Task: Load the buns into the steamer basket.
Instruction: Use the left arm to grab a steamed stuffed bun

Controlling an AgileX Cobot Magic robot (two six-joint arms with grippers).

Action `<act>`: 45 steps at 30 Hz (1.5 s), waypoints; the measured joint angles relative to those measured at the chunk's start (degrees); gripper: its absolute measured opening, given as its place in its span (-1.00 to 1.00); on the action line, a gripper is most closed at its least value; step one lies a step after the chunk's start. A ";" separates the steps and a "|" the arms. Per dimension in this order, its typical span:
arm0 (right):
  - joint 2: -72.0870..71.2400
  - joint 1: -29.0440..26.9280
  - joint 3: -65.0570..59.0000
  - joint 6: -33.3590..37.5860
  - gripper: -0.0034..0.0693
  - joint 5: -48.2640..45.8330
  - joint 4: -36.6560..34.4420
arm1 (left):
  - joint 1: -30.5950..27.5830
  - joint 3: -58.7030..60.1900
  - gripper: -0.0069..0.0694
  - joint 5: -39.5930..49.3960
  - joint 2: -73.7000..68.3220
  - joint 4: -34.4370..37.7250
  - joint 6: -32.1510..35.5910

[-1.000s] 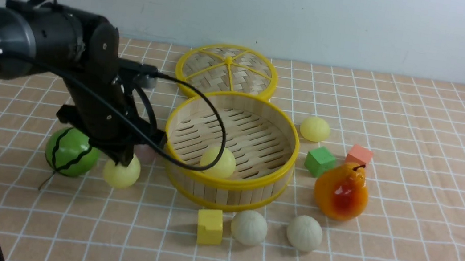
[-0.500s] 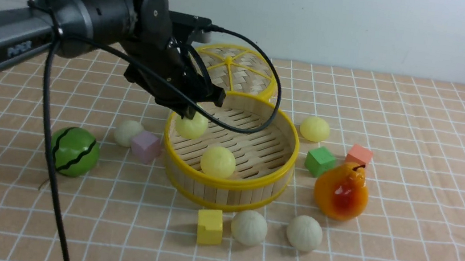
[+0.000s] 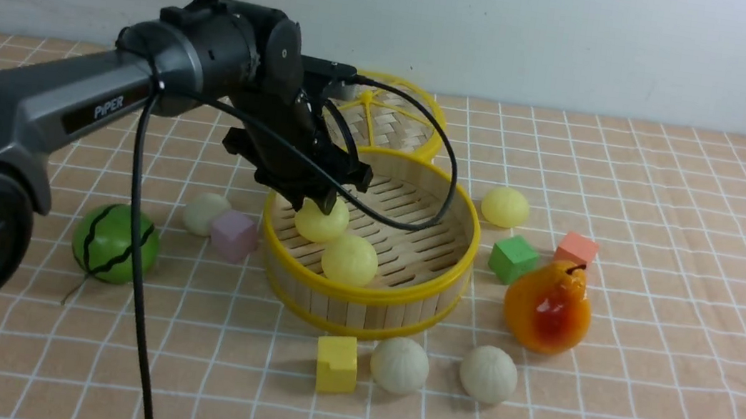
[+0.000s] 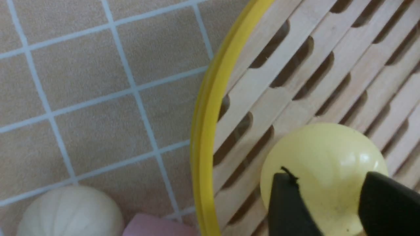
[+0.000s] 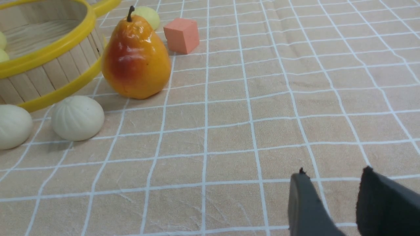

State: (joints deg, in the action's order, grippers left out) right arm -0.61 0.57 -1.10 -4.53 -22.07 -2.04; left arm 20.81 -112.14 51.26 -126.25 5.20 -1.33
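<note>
Inside basket (image 4: 205, 131), left gripper (image 4: 329, 177) parted over bun (image 4: 323, 147)

The steamer basket (image 3: 360, 305) is pale, bare bamboo slats, its yellow rims smooth like plastic; the lid (image 3: 398, 130) is woven strip. The buns (image 3: 350, 259) look matt, the near off-white ones faintly pleated. The pear (image 3: 547, 308) is glossy, the tablecloth (image 3: 660, 276) soft, slightly creased cloth, the left arm (image 3: 69, 105) a smooth dark casing with a dull sheen.

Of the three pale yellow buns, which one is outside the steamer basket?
The yellow bun on the cloth right of the steamer basket, behind the green cube; the other two are inside the basket.
</note>
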 joint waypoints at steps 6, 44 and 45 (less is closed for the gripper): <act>0.00 0.00 0.00 0.00 -0.25 0.00 0.00 | -3.29 -1.76 0.40 8.68 7.87 -2.24 -2.38; 0.00 0.00 0.00 0.00 -0.25 0.00 0.00 | -9.32 -1.41 -0.26 4.36 -5.21 -10.53 -2.79; 0.00 0.00 0.00 0.00 -0.25 0.00 0.00 | -9.32 -1.41 -0.32 4.45 -5.21 -10.44 -2.79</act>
State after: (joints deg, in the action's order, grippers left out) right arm -0.61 0.57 -1.10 -4.53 -22.07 -2.04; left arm 11.49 -113.55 55.71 -131.46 -5.24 -4.13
